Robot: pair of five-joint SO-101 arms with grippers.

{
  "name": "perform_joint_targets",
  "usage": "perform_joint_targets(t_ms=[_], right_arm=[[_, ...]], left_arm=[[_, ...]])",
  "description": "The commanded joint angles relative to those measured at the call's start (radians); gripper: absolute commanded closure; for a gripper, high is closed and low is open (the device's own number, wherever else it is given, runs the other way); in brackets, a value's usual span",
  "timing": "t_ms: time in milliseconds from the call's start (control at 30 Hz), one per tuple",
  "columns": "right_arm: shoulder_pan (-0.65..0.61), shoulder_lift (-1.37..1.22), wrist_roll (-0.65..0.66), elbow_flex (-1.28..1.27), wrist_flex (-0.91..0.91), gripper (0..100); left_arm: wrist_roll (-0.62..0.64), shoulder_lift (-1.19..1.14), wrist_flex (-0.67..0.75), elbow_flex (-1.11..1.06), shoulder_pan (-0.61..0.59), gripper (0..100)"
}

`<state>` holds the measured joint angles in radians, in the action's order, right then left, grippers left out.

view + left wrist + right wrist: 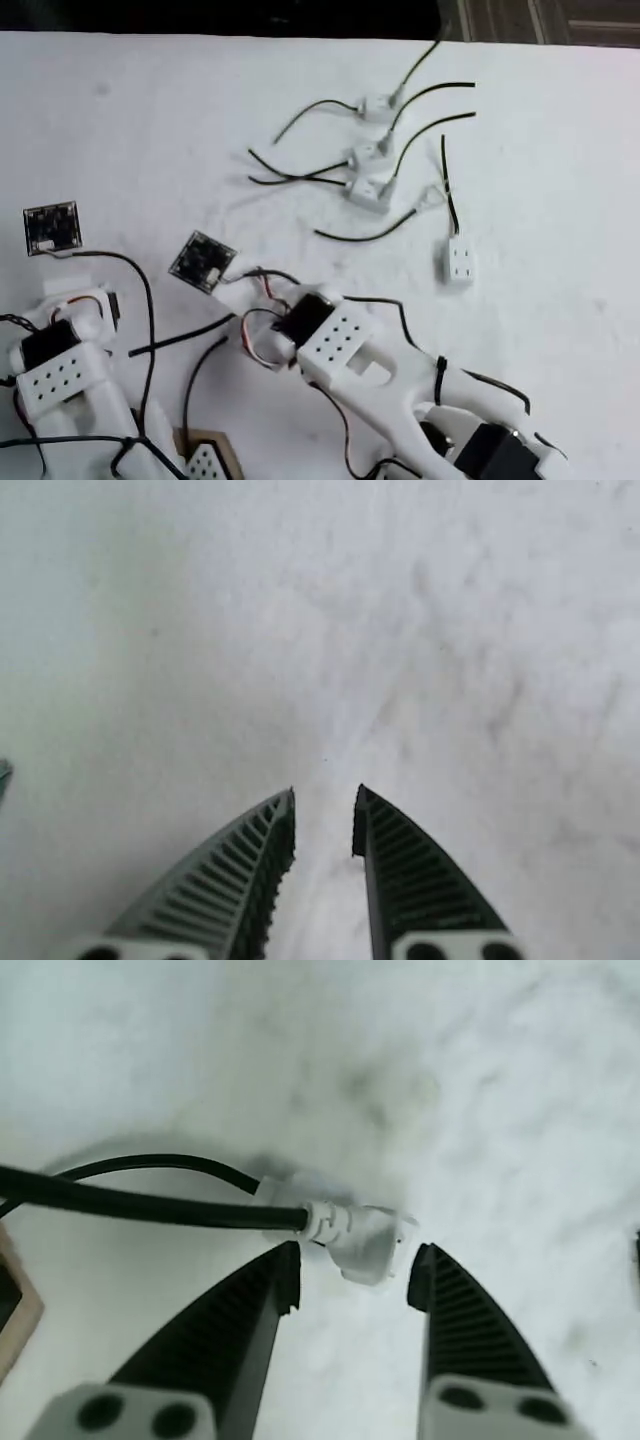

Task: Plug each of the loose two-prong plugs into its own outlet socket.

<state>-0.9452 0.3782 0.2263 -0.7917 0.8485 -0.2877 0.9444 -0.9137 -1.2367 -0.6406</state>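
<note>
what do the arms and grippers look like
The left arm and right arm are white plastic with perforated plates, black motors, loose black cables and thin red wires. The left gripper and right gripper have dark, ribbed, tapered fingers on white bases.

Cropped by the high view's bottom edge: left arm (60,390), right arm (400,395), brown piece (205,455). Too small there to tell plug from socket among the white pieces (367,153). In the right wrist view, blurred plug (360,1245) with prongs unreadable, black cable (150,1207) cut at the edge.
</note>
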Motion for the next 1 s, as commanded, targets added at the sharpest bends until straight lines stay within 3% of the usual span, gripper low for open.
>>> perform_joint_targets(t_ms=[0, 233, 433, 967], right_arm=[[-0.004, 0.001, 0.014, 0.037, -0.035, 82.2], [-0.027, -0.053, 0.014, 0.043, -0.064, 82.8], [0.005, -0.102, 0.008, 0.043, -0.127, 98.1], [0.07, 0.001, -0.176, -0.018, -0.062, 98.1]], left_arm=[[0.002, 0.019, 0.015, 0.009, -0.001, 89], [0.002, 0.019, 0.015, 0.009, -0.001, 89], [0.002, 0.019, 0.015, 0.009, -0.001, 89], [0.002, 0.019, 0.015, 0.009, -0.001, 89]])
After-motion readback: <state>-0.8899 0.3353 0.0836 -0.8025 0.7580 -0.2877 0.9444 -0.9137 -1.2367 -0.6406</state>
